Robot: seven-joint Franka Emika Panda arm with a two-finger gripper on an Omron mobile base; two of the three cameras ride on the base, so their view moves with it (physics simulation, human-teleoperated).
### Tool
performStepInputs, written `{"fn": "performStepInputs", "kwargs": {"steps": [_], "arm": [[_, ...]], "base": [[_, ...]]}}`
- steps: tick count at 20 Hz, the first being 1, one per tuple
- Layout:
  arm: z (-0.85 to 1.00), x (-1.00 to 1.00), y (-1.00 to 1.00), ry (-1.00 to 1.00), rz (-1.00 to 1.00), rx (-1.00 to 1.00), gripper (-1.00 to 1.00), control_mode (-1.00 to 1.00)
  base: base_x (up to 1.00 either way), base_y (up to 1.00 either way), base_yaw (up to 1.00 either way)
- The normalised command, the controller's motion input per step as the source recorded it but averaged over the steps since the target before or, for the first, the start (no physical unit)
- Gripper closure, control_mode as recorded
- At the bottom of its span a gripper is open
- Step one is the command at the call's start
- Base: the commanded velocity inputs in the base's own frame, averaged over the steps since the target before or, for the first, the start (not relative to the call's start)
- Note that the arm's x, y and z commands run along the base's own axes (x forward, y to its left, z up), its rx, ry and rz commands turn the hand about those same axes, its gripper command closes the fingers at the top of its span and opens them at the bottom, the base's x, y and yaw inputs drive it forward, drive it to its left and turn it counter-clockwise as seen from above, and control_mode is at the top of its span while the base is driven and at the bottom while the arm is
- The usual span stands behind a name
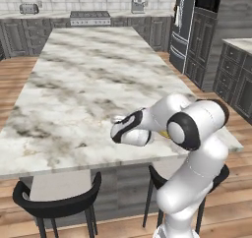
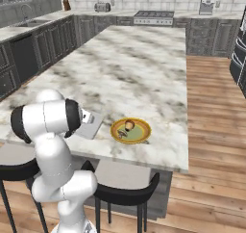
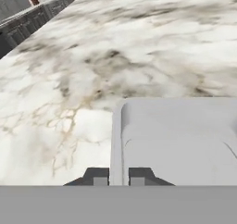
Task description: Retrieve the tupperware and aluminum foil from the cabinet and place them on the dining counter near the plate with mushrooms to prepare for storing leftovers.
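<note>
We judge the tupperware (image 3: 178, 140) light, stiff and slick (thin plastic, probably empty), lying flat on the bench (image 2: 144, 68) just beside the plate with mushrooms (image 2: 130, 130), our hand (image 3: 118, 177) pinching its rim edge, the sensible hold.

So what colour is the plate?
Yellow with a darker rim, clearest in the right base view.

Arm (image 1: 189, 148): glossy white rounded links, bulbous segments. Joints capped with black bands and dark round end discs. Fingers (image 3: 100, 176): two small dark grey blocks with paler square pads.
</note>
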Motion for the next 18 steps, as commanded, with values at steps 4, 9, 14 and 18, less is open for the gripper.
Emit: {"fn": "performStepInputs", "kwargs": {"steps": [4,9,14,18], "arm": [[-0.64,0.55,-0.39,-0.07,0.00,0.02,1.00,-1.00],[-0.51,0.58,-0.51,-0.08,0.00,0.02,-1.00,-1.00],[0.58,0.22,-0.11,-0.15,0.00,-0.01,-1.00,-1.00],[1.00,-0.03,0.12,0.00,0.00,-0.06,-1.00,-1.00]], "base": [[0.00,0.00,0.00],[0.00,0.00,0.00],[0.00,0.00,0.00],[0.00,0.00,0.00]]}}
